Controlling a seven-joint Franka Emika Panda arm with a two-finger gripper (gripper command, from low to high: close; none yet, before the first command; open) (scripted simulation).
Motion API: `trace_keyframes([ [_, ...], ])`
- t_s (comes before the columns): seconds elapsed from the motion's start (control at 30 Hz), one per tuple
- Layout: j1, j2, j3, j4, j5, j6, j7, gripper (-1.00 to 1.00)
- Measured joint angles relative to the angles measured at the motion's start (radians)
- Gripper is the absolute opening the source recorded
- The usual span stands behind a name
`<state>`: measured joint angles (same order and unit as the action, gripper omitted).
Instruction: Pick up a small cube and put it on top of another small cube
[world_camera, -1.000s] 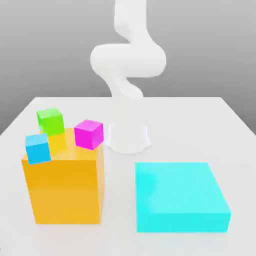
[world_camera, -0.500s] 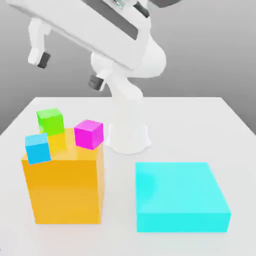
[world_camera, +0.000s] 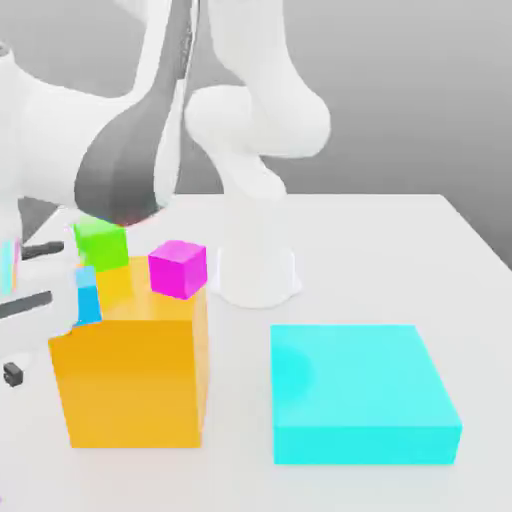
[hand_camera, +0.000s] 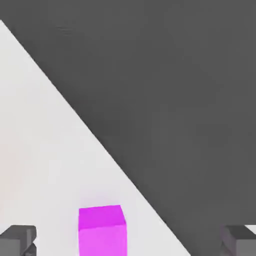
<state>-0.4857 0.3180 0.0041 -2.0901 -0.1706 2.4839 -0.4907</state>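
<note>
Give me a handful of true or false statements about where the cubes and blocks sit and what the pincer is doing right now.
1. The pink magenta cube sits on the orange block. True.
2. The cyan block carries a green cube. False: the green cube is on the orange block.
3. The pincer is shut on a cube. False: it is open and holds nothing.
4. In the hand view, a purple magenta cube lies on the white table between the fingertips. True.
5. The blue cube rests on the orange block. True.

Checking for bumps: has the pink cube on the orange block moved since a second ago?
No. The pink cube sits at the same back corner of the orange block, beside the arm's base.
</note>
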Motion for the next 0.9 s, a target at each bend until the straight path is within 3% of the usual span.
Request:
trace_keyframes([
  [0.13, -0.136, 0.122, 0.032, 0.014, 0.105, 0.047, -0.196, 0.0],
  [0.23, -0.169, 0.253, 0.04, 0.04, 0.116, 0.138, -0.232, 0.0],
  [0.27, -0.171, 0.282, 0.039, 0.046, 0.116, 0.16, -0.234, -1.0],
  [0.47, -0.172, 0.297, 0.039, 0.049, 0.116, 0.169, -0.235, -1.0],
  [0.6, -0.17, 0.163, 0.045, 0.02, 0.119, 0.068, -0.231, -1.0],
  [0.9, 0.009, -0.166, 0.06, -0.05, -0.066, -0.088, 0.101, -1.0],
])
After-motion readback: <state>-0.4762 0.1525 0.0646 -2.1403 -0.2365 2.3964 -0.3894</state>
